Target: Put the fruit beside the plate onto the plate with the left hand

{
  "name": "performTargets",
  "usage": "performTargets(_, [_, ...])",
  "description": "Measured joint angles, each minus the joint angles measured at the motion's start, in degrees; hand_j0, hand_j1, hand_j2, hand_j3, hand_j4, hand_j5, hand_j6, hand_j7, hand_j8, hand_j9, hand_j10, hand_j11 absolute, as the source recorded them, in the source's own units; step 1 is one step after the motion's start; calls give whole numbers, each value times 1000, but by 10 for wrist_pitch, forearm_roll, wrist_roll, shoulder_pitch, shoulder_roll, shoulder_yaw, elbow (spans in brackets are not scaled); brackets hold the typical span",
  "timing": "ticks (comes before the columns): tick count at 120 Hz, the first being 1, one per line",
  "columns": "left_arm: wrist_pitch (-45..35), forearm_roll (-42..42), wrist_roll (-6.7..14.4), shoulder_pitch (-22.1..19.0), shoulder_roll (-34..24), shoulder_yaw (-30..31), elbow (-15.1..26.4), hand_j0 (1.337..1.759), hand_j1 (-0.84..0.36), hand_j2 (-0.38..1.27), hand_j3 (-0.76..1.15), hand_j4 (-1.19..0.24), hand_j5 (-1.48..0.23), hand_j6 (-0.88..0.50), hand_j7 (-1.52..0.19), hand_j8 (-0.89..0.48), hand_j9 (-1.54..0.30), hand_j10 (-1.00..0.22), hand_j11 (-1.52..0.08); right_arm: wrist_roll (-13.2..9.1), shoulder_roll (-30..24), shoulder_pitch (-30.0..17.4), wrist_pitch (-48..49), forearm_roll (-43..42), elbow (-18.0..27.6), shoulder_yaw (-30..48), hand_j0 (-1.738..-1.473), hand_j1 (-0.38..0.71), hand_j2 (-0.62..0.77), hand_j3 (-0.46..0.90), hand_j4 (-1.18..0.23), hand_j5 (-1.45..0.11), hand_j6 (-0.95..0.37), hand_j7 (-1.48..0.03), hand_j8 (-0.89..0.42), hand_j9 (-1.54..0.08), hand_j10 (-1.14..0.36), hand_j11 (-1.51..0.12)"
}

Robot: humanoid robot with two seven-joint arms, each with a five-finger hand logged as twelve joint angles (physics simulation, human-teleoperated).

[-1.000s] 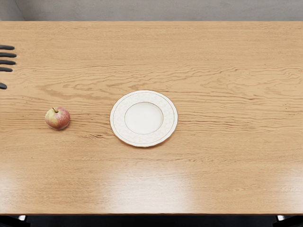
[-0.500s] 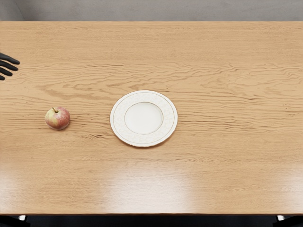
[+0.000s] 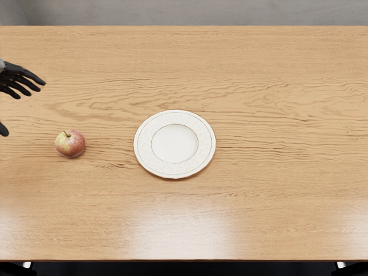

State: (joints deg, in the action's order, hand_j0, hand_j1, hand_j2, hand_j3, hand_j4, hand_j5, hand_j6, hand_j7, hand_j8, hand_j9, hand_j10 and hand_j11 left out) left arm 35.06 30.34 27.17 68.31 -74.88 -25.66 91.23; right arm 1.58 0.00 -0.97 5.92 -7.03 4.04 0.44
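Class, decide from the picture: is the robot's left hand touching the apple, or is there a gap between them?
Apart. The head view shows the open left hand at the picture's left edge, with bare table between it and the apple.

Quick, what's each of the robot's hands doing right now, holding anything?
Left hand: open, holding nothing; the apple lies apart from it.
Right hand: not in view.

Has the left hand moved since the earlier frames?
Yes. The left hand has come further in from the left edge, toward the apple, which lies unmoved beside the plate. Its fingers are spread, holding nothing.
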Motion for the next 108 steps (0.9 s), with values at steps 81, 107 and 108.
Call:
performTargets(81, [-60,2,78,263,105,348,41,1658,58,50,0,-251,-319,-252,-319,-252,-318,-251,-318,0,0,0,0,0,0,0,-1658,-305,-7,0,-37,-47,-37,-47,-37,-47,-37,-47])
performTargets(107, [-201,4,78,264,137,373,68,1658,58,51,0,-251,-319,-253,-319,-252,-319,-251,-318,0,0,0,0,0,0,0,-1658,-305,-7,0,-37,-47,-37,-47,-37,-47,-37,-47])
performTargets(108, [-207,4,78,264,139,375,68,1658,58,51,0,-251,-319,-253,-319,-252,-319,-251,-319,0,0,0,0,0,0,0,-1658,-305,-7,0,-37,-47,-37,-47,-37,-47,-37,-47])
